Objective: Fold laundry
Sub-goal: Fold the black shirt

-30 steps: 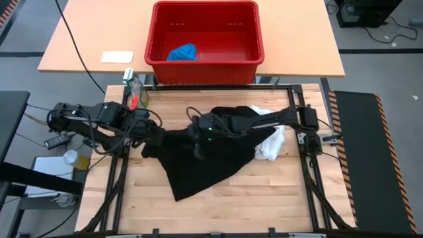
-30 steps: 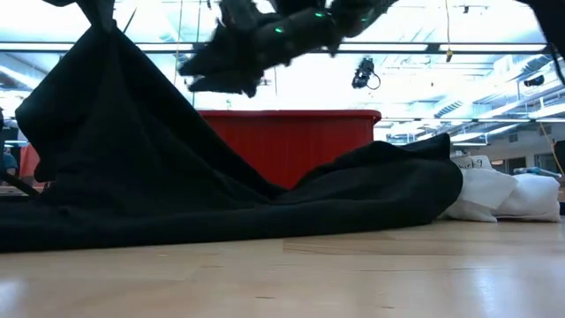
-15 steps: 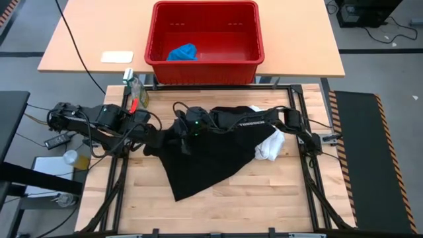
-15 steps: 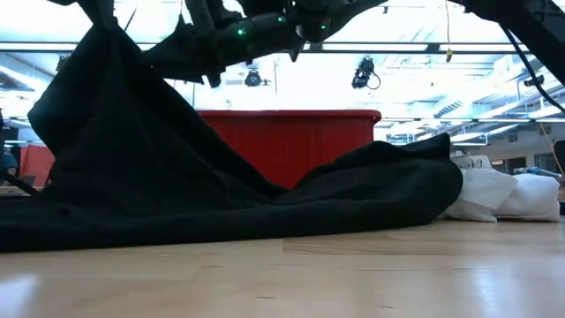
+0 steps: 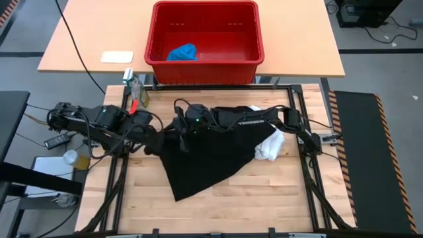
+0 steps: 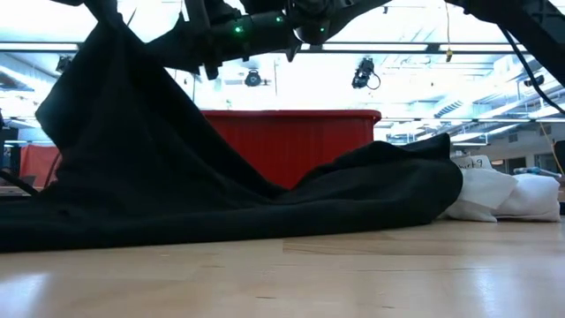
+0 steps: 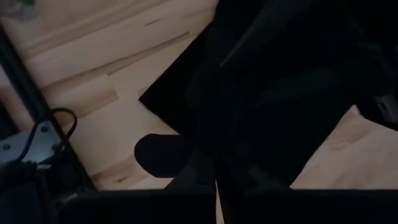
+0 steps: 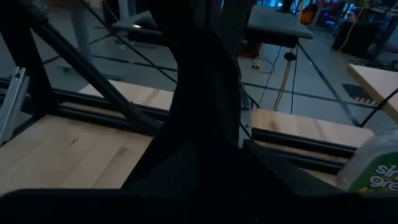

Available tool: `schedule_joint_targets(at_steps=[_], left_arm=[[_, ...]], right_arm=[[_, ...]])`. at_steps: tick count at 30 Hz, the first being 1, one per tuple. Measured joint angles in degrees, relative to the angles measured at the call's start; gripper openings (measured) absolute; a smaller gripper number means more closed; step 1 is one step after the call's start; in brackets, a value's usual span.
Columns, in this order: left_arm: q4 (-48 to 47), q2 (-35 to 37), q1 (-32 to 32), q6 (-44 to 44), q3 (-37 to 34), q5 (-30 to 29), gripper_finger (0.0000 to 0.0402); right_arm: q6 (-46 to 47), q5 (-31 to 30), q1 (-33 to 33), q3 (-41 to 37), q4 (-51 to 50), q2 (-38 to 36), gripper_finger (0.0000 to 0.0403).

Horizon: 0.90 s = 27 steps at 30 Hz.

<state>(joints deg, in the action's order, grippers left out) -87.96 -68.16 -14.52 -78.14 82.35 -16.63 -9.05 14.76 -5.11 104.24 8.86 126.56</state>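
1. On my bench (image 5: 264, 192), the black garment (image 5: 208, 158) sprawls across the middle of the frame.
2. My left gripper (image 5: 151, 140) is clamped on its left corner; my right gripper (image 5: 180, 135) sits beside it, grip unclear.
3. The white garment (image 5: 271, 145) lies right of it.
4. The blue garment (image 5: 182, 52) rests in the red basket (image 5: 205, 66), top centre.
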Motion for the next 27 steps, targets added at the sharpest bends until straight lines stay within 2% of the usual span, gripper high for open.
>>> schedule_joint_targets(at_steps=[7,10,17,19,23,25,27], left_arm=[[0.3,0.0,0.0,2.3,0.0,-0.8,0.0003],[-0.4,0.0,0.0,3.7,0.0,0.1,0.0028],[-1.0,0.0,-0.5,2.6,0.0,1.8,0.0146],[0.9,0.1,-2.1,1.8,0.0,3.9,0.0168],[5.2,0.1,-7.5,-3.9,0.0,9.1,0.0183],[6.7,0.0,-11.6,-7.8,0.0,9.2,0.0183],[8.5,-0.3,-17.3,-11.7,0.0,6.8,0.0181]], right_arm=[[2.2,0.0,-0.4,0.0,-0.3,0.0,0.0015],[4.3,-2.1,-0.5,0.0,-0.4,0.0,0.0014],[5.0,-4.4,-0.3,-0.1,-1.9,0.5,0.0007],[5.0,-2.8,-0.3,0.0,-2.0,1.2,0.0007],[5.9,-1.8,-0.2,-0.3,-4.4,3.1,0.0007],[5.6,-1.8,-0.2,-0.2,-3.4,3.6,0.0007],[5.6,-0.7,-0.3,-0.1,-3.6,3.6,0.0007]])
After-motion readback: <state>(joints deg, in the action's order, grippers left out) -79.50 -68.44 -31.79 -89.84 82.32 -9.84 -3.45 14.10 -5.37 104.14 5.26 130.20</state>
